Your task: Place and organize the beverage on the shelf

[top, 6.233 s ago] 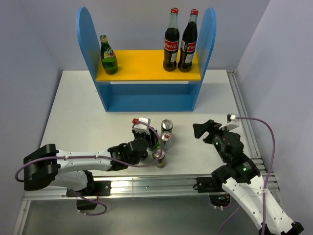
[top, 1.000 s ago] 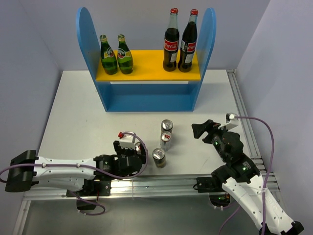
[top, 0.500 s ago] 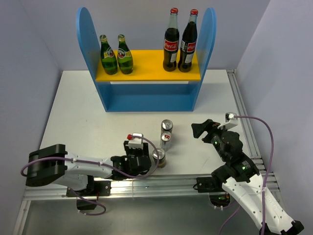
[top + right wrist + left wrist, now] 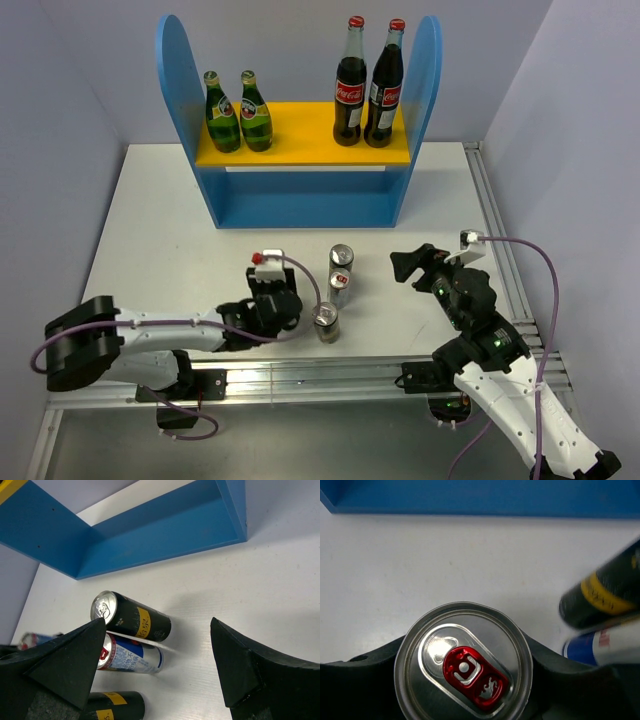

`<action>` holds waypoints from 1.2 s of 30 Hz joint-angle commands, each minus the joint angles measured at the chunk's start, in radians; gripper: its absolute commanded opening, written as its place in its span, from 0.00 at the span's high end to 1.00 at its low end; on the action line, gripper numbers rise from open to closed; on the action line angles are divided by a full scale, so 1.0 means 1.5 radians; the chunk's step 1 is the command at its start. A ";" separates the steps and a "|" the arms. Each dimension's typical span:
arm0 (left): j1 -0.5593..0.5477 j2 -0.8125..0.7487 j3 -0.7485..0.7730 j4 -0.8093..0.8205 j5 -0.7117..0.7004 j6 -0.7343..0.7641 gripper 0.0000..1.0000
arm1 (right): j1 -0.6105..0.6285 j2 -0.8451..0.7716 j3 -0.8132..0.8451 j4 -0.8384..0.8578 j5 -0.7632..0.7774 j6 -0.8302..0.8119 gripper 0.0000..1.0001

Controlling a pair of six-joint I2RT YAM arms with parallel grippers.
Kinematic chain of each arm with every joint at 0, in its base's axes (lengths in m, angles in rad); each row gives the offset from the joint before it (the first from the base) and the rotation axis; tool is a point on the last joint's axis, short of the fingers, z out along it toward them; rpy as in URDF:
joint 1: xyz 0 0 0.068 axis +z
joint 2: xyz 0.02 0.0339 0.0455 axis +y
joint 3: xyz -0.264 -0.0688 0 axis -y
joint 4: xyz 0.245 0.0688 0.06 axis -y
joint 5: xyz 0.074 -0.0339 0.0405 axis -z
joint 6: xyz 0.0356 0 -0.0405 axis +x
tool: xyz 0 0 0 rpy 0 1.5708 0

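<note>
The left hand point(image 4: 272, 300) is closed around a silver-topped can point(image 4: 463, 662), held upright with its long axis vertical. The shelf point(image 4: 300, 205) lies straight ahead of it across the tabletop point(image 4: 170, 230), its open lower level facing this arm. Three more cans point(image 4: 340, 285) stand just to the right. Beyond them hovers the right hand point(image 4: 410, 265), spread wide and empty.

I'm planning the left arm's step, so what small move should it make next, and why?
Probably lift straight up a little. The left hand looks closed around a can, fingers hugging both sides, while two other cans stand close on its right. Rising first should avoid bumping them before heading to the shelf.
</note>
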 commanded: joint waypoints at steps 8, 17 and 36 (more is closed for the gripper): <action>0.306 -0.029 0.055 0.270 0.207 0.255 1.00 | 0.004 -0.020 -0.037 0.043 -0.006 -0.012 0.08; 0.456 0.102 0.177 0.321 0.315 0.289 1.00 | 0.004 -0.009 -0.035 0.045 -0.014 -0.016 0.08; 0.553 0.282 0.275 0.390 0.349 0.314 1.00 | 0.004 0.010 -0.035 0.052 -0.024 -0.021 0.08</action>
